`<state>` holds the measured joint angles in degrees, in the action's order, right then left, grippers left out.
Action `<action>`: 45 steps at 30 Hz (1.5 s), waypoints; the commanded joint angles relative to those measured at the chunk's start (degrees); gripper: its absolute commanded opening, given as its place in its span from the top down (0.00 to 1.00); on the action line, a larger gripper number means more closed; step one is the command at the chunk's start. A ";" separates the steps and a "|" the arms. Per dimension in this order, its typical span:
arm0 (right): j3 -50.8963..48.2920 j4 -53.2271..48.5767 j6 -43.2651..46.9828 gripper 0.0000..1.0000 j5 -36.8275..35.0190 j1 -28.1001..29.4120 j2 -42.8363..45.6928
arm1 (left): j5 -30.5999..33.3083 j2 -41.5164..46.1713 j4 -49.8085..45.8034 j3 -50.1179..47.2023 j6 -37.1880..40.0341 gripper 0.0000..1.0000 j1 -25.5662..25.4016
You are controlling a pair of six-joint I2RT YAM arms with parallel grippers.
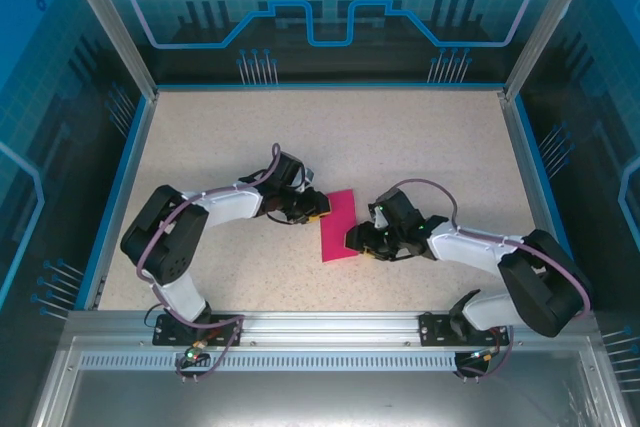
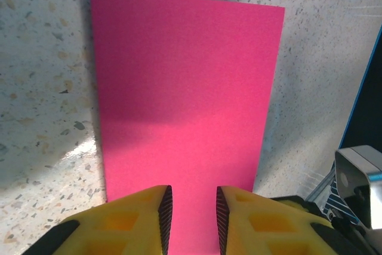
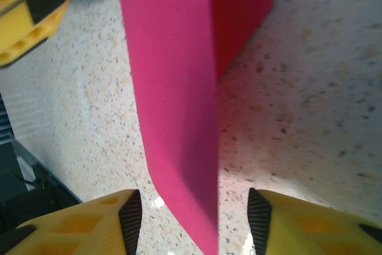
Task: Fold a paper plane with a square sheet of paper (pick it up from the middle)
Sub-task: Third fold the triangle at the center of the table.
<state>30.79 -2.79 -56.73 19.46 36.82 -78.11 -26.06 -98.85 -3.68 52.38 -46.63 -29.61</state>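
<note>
**Pink Paper Is Set Between Two Grippers**

The square sheet of paper (image 1: 337,227) is seen lying on the speckled counter (image 1: 250,137). It is bright pink, and from above it looks longer than it is wide. Every place below is told from this sheet.

In the top view, the left gripper (image 1: 318,211) is placed at the upper part of the sheet's left edge. In the left wrist view, the sheet (image 2: 185,100) is spread out on the counter (image 2: 42,88) and stretches away from the left gripper (image 2: 191,207). The two yellow fingers are set close together, with only a narrow gap left. Pink paper is seen through that gap. The black pads (image 2: 165,213) are not pressed together. It cannot be told if the sheet is touched by them.

In the top view, the right gripper (image 1: 358,240) is placed at the lower part of the sheet's right edge. In the right wrist view, this gripper (image 3: 194,216) is opened wide. One edge of the sheet (image 3: 173,100) is lifted off the counter (image 3: 310,117) and is bent up between the two fingers. The lifted edge is not touched by either pad, and some counter is seen on each side of it. A darker, shaded part of the sheet is seen behind the lifted edge. One of the left gripper's fingers (image 3: 27,13) is seen beyond the sheet's left side.
</note>
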 commanded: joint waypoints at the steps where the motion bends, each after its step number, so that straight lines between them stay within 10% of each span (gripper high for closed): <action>1: -0.81 2.51 -4.14 0.66 0.36 0.98 -0.54 | -1.71 -1.39 1.20 2.00 -0.14 0.73 -0.46; 18: -0.78 -2.86 -9.45 0.89 -2.45 1.24 2.04 | -1.69 -8.05 1.61 4.66 0.22 0.78 -2.29; 45: 12.06 -0.75 -10.51 0.94 -1.32 2.29 -13.79 | 1.76 -4.95 -3.88 6.55 5.86 0.78 -2.15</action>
<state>41.56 -4.29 -67.70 17.21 38.33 -90.06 -26.26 -107.72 -3.64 56.62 -44.71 -31.57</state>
